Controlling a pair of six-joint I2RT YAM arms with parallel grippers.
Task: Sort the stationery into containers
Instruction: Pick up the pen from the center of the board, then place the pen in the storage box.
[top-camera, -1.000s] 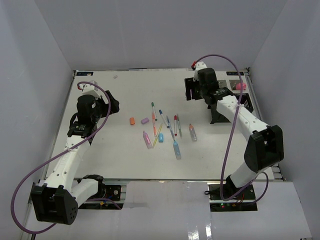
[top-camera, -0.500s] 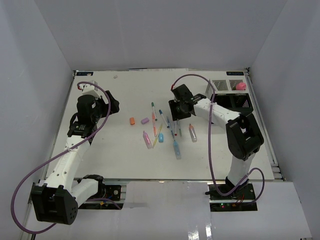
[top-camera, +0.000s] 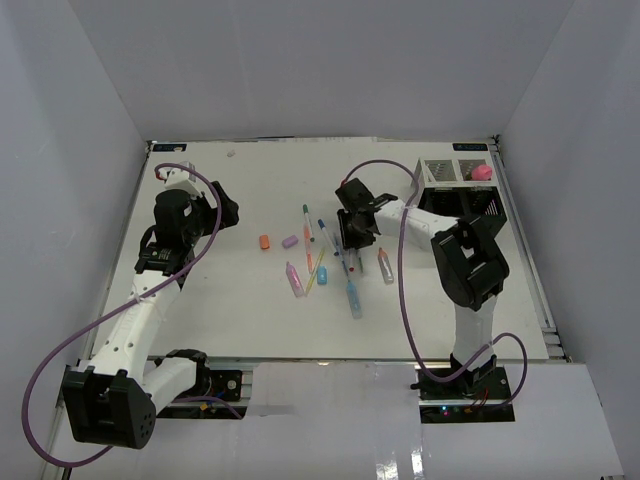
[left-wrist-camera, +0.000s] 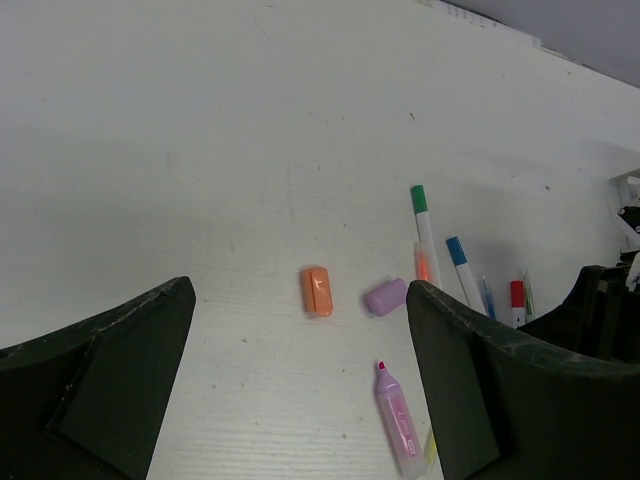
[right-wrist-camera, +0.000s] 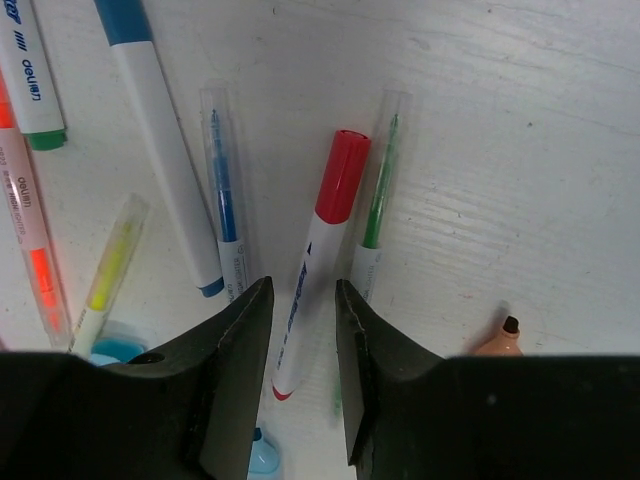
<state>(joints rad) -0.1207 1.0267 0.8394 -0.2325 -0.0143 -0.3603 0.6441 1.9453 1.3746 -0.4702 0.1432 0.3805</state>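
Only the right arm (top-camera: 468, 255) had moved, swinging from the containers (top-camera: 487, 207) down onto the pen pile (top-camera: 330, 255). Left fingers (left-wrist-camera: 100, 380) hung spread, empty. Right fingers (right-wrist-camera: 230, 380) straddled the red-capped pen (right-wrist-camera: 322, 245), flat on the table (right-wrist-camera: 500, 150), not clamped yet.

A white table (top-camera: 230, 300) stands inside plain grey walls (top-camera: 320, 70) on the left, back and right. A faint smudge (top-camera: 231, 153) sits near the table's far edge. A glossy white panel (top-camera: 330, 420) lies along its near edge.
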